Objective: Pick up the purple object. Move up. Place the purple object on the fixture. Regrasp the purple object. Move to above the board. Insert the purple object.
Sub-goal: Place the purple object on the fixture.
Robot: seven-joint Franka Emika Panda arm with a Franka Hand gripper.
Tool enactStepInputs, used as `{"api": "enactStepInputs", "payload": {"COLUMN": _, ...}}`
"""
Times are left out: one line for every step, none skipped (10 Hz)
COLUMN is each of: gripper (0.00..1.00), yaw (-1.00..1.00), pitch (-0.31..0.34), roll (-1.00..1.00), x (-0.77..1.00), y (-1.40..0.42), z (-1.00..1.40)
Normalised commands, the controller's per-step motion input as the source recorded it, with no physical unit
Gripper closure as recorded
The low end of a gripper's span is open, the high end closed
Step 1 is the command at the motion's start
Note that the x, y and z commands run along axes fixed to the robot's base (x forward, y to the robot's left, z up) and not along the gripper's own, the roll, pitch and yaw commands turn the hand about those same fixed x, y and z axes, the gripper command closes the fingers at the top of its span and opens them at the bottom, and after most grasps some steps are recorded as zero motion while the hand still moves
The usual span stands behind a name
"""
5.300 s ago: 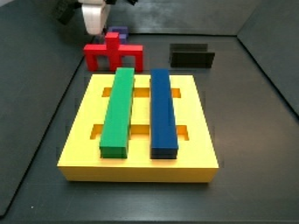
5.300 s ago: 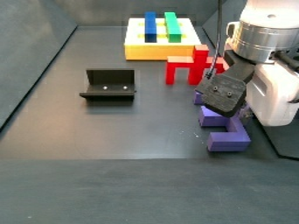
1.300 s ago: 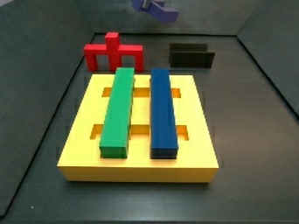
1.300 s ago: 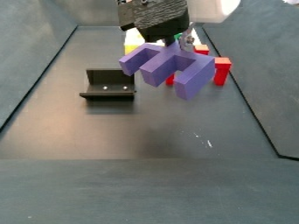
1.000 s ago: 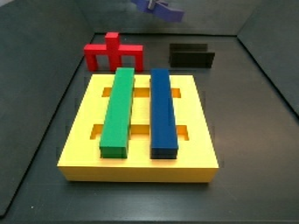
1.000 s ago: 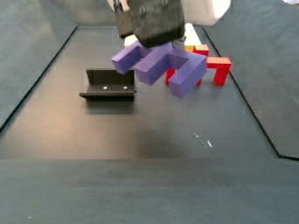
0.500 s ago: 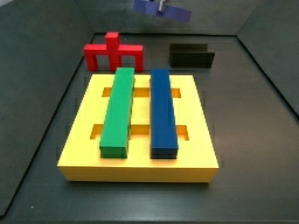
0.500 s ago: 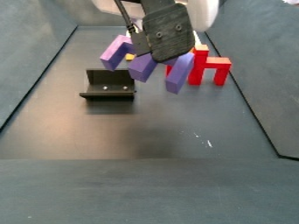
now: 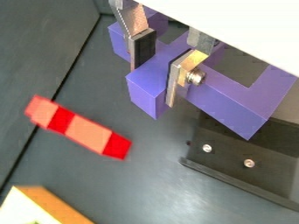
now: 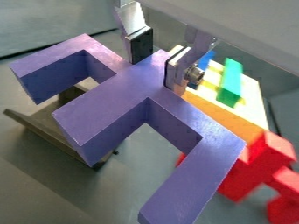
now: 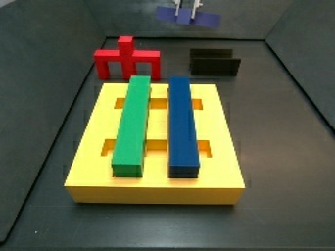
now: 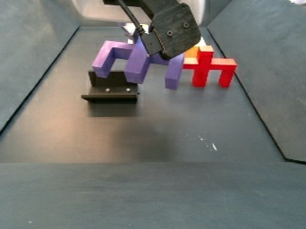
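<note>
Four views, one after another.

Wrist view, gripper: the gripper is clamped on the purple object, one silver finger pressed on each side of its post.
Wrist view, below: the fixture lies dark just under the purple object; a red piece lies apart on the grey floor.
Wrist view, grip: the gripper holds the purple object by its central post, crossbar and legs spread wide beneath the fingers.
Wrist view, surroundings: the fixture shows under the object; the red piece and the board, with a green bar, lie beyond.
Side view, height: the purple object hangs in the air at the far end, above the fixture; the gripper is barely in view.
Side view, floor: the red piece stands left of the fixture; the board sits near, carrying the green bar and a blue bar.
Side view, carry: the gripper grips the purple object tilted, just above the fixture; touching or not, I cannot tell.
Side view, right: the red piece stands beside it.
</note>
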Motion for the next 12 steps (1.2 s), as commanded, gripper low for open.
{"api": "enactStepInputs", "payload": {"gripper": 1.00, "yaw": 0.64, "pitch": 0.114, "roll": -0.11, "x": 0.45, "y": -0.18, "z": -0.01}}
{"api": "enactStepInputs", "payload": {"gripper": 1.00, "yaw": 0.58, "pitch": 0.117, "roll": -0.20, "x": 0.48, "y": -0.15, "z": -0.01}}
{"api": "enactStepInputs", "payload": {"gripper": 1.00, "yaw": 0.49, "pitch": 0.086, "roll": -0.32, "x": 0.45, "y": -0.05, "z": 0.00}}
{"api": "enactStepInputs", "payload": {"gripper": 1.00, "yaw": 0.24, "pitch": 0.000, "roll": -0.26, "x": 0.11, "y": 0.00, "z": 0.00}}
{"api": "enactStepInputs", "payload": {"gripper": 1.00, "yaw": 0.00, "pitch": 0.000, "roll": 0.00, "x": 0.02, "y": 0.00, "z": 0.00}}
{"api": "enactStepInputs", "payload": {"gripper": 1.00, "yaw": 0.18, "pitch": 0.089, "roll": -0.21, "x": 0.40, "y": -0.14, "z": 0.00}}
{"api": "enactStepInputs", "payload": {"gripper": 1.00, "yaw": 0.21, "pitch": 0.249, "roll": -0.33, "x": 0.71, "y": -0.25, "z": 0.00}}
{"api": "enactStepInputs", "payload": {"gripper": 1.00, "yaw": 0.20, "pitch": 0.243, "roll": -0.33, "x": 0.86, "y": -0.32, "z": 0.00}}
{"api": "enactStepInputs", "payload": {"gripper": 1.00, "yaw": 0.22, "pitch": 0.120, "roll": -0.38, "x": 0.80, "y": -0.32, "z": 0.00}}
{"api": "enactStepInputs", "payload": {"gripper": 1.00, "yaw": 0.22, "pitch": 0.091, "roll": -0.37, "x": 0.80, "y": -0.31, "z": 0.00}}
{"api": "enactStepInputs", "payload": {"gripper": 1.00, "yaw": 0.21, "pitch": 0.117, "roll": -0.28, "x": 0.87, "y": -0.27, "z": 0.00}}
{"api": "enactStepInputs", "payload": {"gripper": 1.00, "yaw": 0.24, "pitch": 0.151, "roll": -0.22, "x": 0.89, "y": -0.20, "z": 0.00}}
